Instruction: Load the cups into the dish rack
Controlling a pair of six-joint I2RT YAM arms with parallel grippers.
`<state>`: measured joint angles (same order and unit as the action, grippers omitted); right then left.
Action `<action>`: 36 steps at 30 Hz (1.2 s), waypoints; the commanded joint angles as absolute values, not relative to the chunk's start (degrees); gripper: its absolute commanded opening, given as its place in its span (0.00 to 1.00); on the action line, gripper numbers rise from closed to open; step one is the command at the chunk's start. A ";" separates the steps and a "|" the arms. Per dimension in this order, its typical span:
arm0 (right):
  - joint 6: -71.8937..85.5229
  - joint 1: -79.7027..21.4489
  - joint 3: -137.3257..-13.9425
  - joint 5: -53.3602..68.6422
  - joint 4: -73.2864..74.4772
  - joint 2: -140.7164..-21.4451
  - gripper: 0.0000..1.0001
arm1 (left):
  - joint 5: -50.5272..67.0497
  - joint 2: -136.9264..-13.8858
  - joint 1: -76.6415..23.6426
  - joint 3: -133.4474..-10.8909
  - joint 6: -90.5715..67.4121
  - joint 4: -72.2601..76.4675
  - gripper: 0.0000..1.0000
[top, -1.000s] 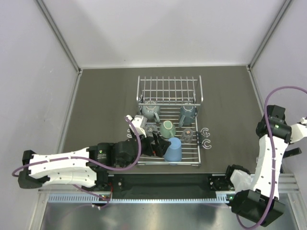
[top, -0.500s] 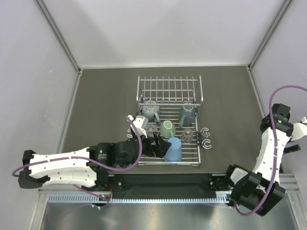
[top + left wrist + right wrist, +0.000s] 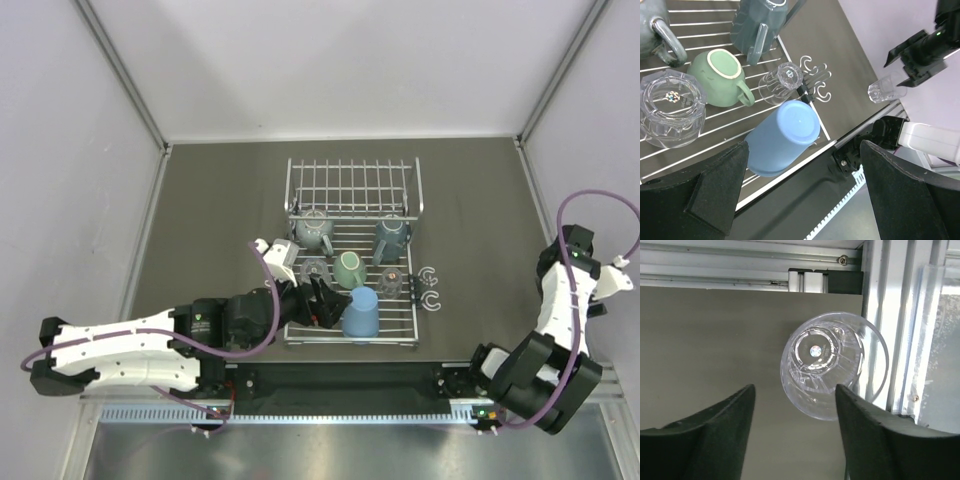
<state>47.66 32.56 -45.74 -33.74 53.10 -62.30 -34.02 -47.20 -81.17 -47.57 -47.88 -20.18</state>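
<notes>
Counter (image 3: 220, 230): dark grey-brown, walled on three sides. Dish rack (image 3: 352, 188): silver-white wire, flat grid of thin parallel bars with an upright hinged panel along its far side, set mid-counter and closer to the near edge. Left gripper (image 3: 802, 145): black fingers spread wide over the rack's near edge, clamping nothing. Right gripper (image 3: 794, 386): fingers likewise parted, poised over the near-right corner, nothing gripped. Light-blue tumbler (image 3: 782, 137): largest cup, base uppermost and tilted, at the rack's near edge between the left fingers. Grey-blue mug (image 3: 314, 232): far-left of the grid. Second grey-blue mug (image 3: 392, 238): far-right of the grid. Mint-green mug (image 3: 720, 75): mid-grid, pale foot ring showing, handle toward the tumbler. Faceted clear tumbler (image 3: 671, 107): just left of the mint mug. Small clear glass (image 3: 782, 82): on the grid's right side. Loose clear glass (image 3: 834, 365): off the rack, mouth up, at the near-right corner beside the aluminium rail (image 3: 900, 315). White clips (image 3: 815, 82): two C-shaped pieces on the counter at the rack's right edge. Changes over the last second: left wrist has drawn slightly toward the left edge; right arm has folded in toward the near-right corner; cups in the rack have not moved.
</notes>
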 commanded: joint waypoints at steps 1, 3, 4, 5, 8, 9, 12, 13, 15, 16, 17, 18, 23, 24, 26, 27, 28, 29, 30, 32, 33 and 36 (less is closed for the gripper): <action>48.34 33.40 -44.39 -33.40 48.61 -63.19 0.63 | -35.07 -45.62 -81.39 -47.02 -47.46 -19.78 0.97; 47.90 33.40 -43.86 -32.52 47.99 -63.89 0.51 | -35.16 -45.61 -81.39 -46.93 -47.64 -19.86 0.97; 47.90 33.31 -43.34 -32.35 47.81 -63.98 0.46 | -35.07 -45.62 -81.47 -46.85 -47.64 -19.86 0.97; 47.99 33.40 -43.16 -32.17 47.81 -64.07 0.32 | -34.98 -45.79 -81.39 -46.85 -47.64 -19.69 0.97; 47.81 33.31 -42.71 -30.59 47.55 -63.72 0.10 | -34.72 -46.49 -81.39 -46.93 -47.64 -19.08 0.97; 47.64 33.40 -42.54 -29.89 47.46 -63.46 0.03 | -34.72 -46.58 -81.39 -46.93 -47.64 -18.81 0.96; 47.03 33.40 -42.28 -27.78 47.11 -61.88 0.00 | -34.19 -47.46 -81.39 -47.11 -47.64 -18.20 0.96; 46.85 33.31 -42.28 -26.99 46.67 -61.27 0.00 | -34.02 -47.72 -81.47 -47.20 -47.64 -18.19 0.96; 45.19 33.31 -42.10 -23.67 46.23 -58.89 0.00 | -33.93 -47.90 -81.39 -47.29 -47.64 -17.93 0.95; 44.65 33.31 -42.19 -22.34 45.97 -57.84 0.00 | -33.84 -48.07 -81.47 -47.37 -47.55 -17.84 0.95; 43.26 33.31 -42.19 -20.85 45.18 -55.66 0.00 | -33.66 -48.16 -81.39 -47.46 -47.55 -17.67 0.95; 42.46 33.31 -42.27 -17.78 44.83 -54.59 0.00 | -33.58 -48.16 -81.39 -47.46 -47.46 -17.06 0.95; 35.45 33.22 -43.42 -3.20 41.23 -44.59 0.00 | -32.87 -48.25 -81.39 -47.46 -46.23 -14.94 0.95; 33.85 33.22 -43.33 6.67 37.74 -42.99 0.00 | -33.13 -48.16 -81.39 -47.46 -46.06 -14.68 0.95; 32.52 33.22 -43.50 15.43 35.17 -38.87 0.00 | -32.87 -48.08 -81.30 -47.72 -45.44 -13.80 0.95; 32.61 33.22 -43.94 22.08 33.42 -37.80 0.00 | -32.70 -47.99 -81.30 -47.90 -45.18 -13.54 0.95; 32.87 33.22 -45.25 24.85 32.79 -36.92 0.00 | -32.43 -47.81 -81.39 -47.99 -44.74 -13.10 0.95; 33.57 33.22 -46.05 27.31 32.26 -35.61 0.00 | -32.34 -47.81 -81.30 -48.34 -44.56 -12.92 0.96; 33.84 33.22 -47.97 31.95 31.65 -34.99 0.00 | -32.34 -47.64 -81.39 -48.60 -44.56 -12.92 0.98; 35.84 33.22 -49.65 36.89 29.02 -33.50 0.00 | -31.73 -47.29 -81.30 -48.87 -44.04 -12.14 0.98; 37.08 33.22 -51.05 41.79 27.61 -32.96 0.00 | -31.47 -47.02 -81.30 -48.95 -43.86 -11.78 0.99; 44.63 31.31 -52.03 49.82 18.13 -30.85 0.00 | -30.94 -46.06 -81.39 -48.69 -43.42 -10.20 0.99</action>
<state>38.30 32.67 -47.83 34.70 31.31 -33.19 -31.79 -47.72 -81.17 -47.33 -44.99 -15.20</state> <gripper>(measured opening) 0.025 0.985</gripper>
